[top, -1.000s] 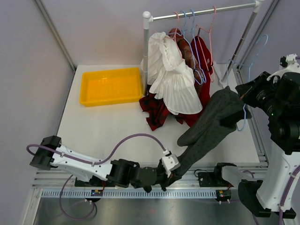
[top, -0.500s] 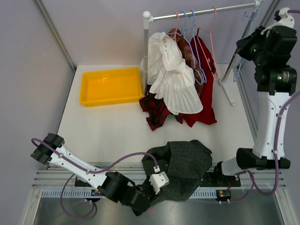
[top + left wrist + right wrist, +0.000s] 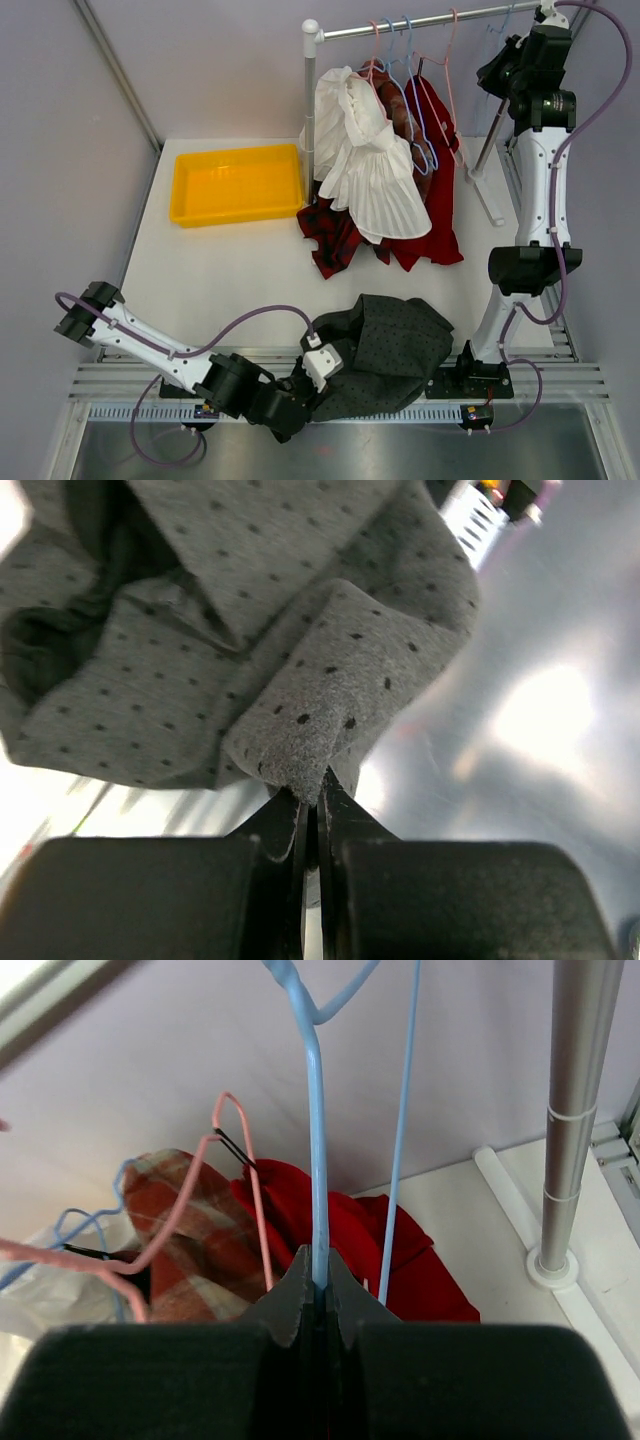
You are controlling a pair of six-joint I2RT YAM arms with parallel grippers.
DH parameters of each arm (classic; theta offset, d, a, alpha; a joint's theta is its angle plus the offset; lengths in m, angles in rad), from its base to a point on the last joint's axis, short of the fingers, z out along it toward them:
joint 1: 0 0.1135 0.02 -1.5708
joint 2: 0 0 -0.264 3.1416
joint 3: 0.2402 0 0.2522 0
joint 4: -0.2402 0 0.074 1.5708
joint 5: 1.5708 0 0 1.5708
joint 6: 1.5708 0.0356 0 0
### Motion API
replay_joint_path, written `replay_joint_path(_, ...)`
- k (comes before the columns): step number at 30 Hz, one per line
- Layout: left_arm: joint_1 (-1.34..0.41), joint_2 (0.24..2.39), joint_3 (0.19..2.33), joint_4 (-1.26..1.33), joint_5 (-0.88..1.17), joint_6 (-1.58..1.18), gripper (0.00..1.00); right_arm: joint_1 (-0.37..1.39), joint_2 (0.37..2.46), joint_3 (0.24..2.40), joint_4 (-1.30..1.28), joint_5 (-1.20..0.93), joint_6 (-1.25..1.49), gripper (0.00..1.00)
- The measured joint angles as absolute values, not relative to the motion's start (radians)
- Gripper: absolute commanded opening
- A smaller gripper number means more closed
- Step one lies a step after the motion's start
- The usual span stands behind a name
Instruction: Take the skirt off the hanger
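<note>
Skirt: we see the grey dotted skirt [image 3: 395,345] off its wire, lying in a crumpled heap at the near edge of the table [image 3: 220,270], a little right of centre, between the two arm bases. Its near folds spill over the table's edge.

Left gripper: the left gripper [image 3: 312,800] sits low at the near edge, just left of the heap. Its fingers are pressed together on a fold at the skirt's edge, and in the wrist view we see the cloth rising straight out of the pinch.

Hanger: the light blue hanger [image 3: 316,1160] is bare and held up high at the far right, beside the right end of the rack [image 3: 430,22]. We cannot tell whether its hook sits on the rail.

Right gripper: the right gripper [image 3: 320,1285] is raised on an arm stretched nearly upright, its fingers clamped on the hanger's wire.

Rack: the silver rail runs left to right at the far side of the table. Pink hangers [image 3: 447,70] hang from it beside other wire ones.

Other clothes: a white pleated garment [image 3: 375,170] hangs in front at the left end. A red garment [image 3: 435,200] hangs behind it and to the right, and a checked garment [image 3: 330,235] trails onto the table below.

Tray: the yellow tray [image 3: 237,183] sits on the far left of the table, well apart from the skirt.
</note>
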State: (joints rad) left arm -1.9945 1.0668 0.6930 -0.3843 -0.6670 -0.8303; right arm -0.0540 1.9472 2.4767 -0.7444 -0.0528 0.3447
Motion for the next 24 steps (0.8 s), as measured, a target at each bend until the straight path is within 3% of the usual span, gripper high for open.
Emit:
replay_joint_path(4, -1.899, 1.061, 0.704, -0.436, -0.663, -0.781, 0.0, -0.059, 1.951, 2.394, -0.723, -0.055, 0.348, 0.0)
replay_joint_path(9, -1.664, 1.058, 0.819, -0.547, -0.643, -0.614, 0.0, -0.063, 1.815, 2.078, -0.566, -0.054, 0.356, 0.0)
replay_joint_path(10, -1.606, 1.053, 0.856, -0.561, -0.637, -0.565, 0.0, -0.065, 1.79, 2.05, -0.561, -0.054, 0.356, 0.09)
replay_joint_path(11, -1.543, 1.047, 0.899, -0.58, -0.634, -0.515, 0.0, -0.065, 1.775, 2.04, -0.565, -0.054, 0.357, 0.57)
replay_joint_path(12, -1.474, 1.046, 0.952, -0.611, -0.627, -0.464, 0.0, -0.065, 1.76, 2.036, -0.575, -0.054, 0.364, 0.87)
replay_joint_path(13, -1.405, 1.048, 1.012, -0.63, -0.623, -0.408, 0.0, -0.065, 1.748, 2.036, -0.588, -0.054, 0.364, 0.99)
replay_joint_path(24, -0.715, 1.258, 1.673, -0.729, -0.481, 0.008, 0.0, -0.065, 1.519, 1.833, -0.657, -0.011, 0.35, 1.0)
